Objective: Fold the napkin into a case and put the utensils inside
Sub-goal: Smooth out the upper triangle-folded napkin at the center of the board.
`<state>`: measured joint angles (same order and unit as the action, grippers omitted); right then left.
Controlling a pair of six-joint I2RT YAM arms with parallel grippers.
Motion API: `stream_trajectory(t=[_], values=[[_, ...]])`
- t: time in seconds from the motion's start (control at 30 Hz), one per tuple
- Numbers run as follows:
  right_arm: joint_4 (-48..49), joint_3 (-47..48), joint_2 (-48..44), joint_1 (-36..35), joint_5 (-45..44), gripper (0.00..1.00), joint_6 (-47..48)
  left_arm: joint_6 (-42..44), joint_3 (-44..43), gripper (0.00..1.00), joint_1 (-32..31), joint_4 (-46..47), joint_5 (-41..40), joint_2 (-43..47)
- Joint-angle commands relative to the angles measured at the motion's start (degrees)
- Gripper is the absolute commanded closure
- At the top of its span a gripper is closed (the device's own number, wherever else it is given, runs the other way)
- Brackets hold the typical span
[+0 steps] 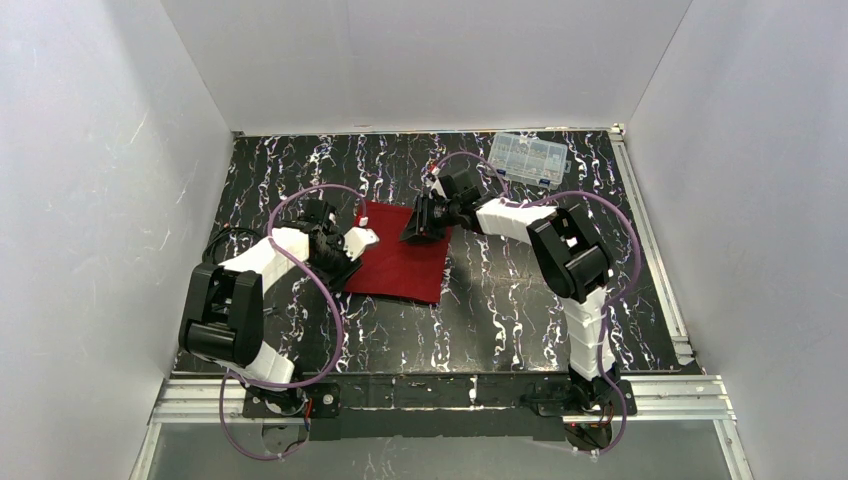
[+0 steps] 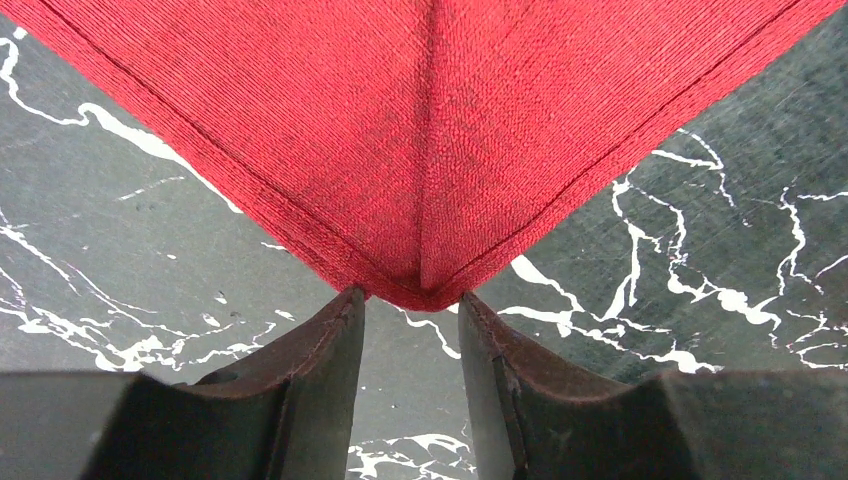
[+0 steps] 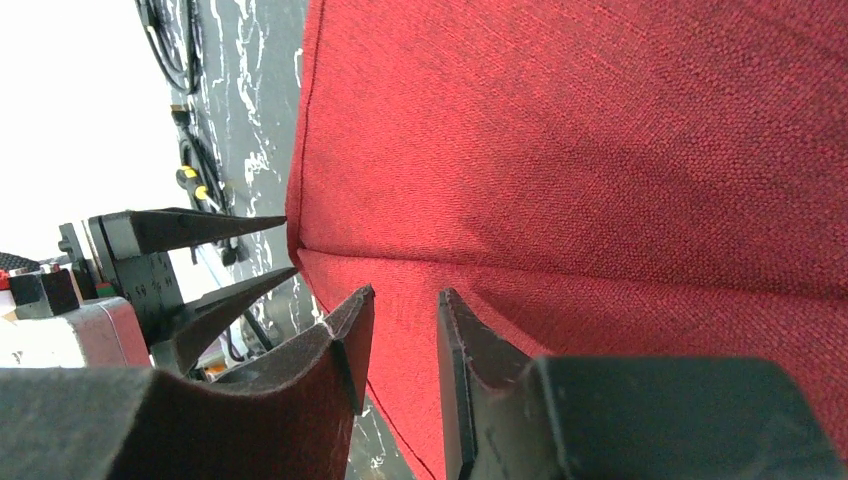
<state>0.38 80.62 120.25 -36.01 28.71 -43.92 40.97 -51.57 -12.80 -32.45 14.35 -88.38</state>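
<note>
Lying flat near the middle of a black tabletop veined with white [image 1: 520,320], a deep red square cloth napkin [image 1: 400,268] has one robot arm at each side. The left gripper [image 2: 412,308] sits low at the napkin's left side. Its two dark fingers stand apart with bare table showing in the gap. A hemmed corner of the cloth points straight at them, just short of the fingertips, so this gripper is released and grasps nothing. A faint crease runs from that corner up through the fabric. The right gripper [image 3: 405,305] hangs over the napkin's far right part. Its fingers are likewise parted and empty, with a raised fold line of red cloth just beyond their tips. A clear plastic compartment box [image 1: 530,157] rests well apart, by the back wall.
</note>
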Motion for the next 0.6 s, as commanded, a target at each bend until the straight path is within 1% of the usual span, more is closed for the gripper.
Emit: stream_trajectory(t=[0.0, 0.23, 0.4, 0.57], values=[[2.6, 1.6, 2.1, -0.3, 1.2, 0.62, -0.9, 1.0, 2.1, 0.62, 0.4, 1.6, -2.1, 1.8], [3.2, 2.3, 3.8, -0.3, 0.8, 0.62, -1.1, -0.5, 2.0, 0.61, 0.4, 2.8, -2.8, 1.6], [2.6, 3.0, 6.0, 0.3, 0.3, 0.63, 0.0, -2.3, 1.2, 0.61, 0.8, 1.6, -1.8, 1.1], [3.0, 2.9, 7.6, 1.5, 0.5, 0.66, 0.1, -3.6, 0.4, 0.57, 2.4, 0.0, 0.0, 0.4]])
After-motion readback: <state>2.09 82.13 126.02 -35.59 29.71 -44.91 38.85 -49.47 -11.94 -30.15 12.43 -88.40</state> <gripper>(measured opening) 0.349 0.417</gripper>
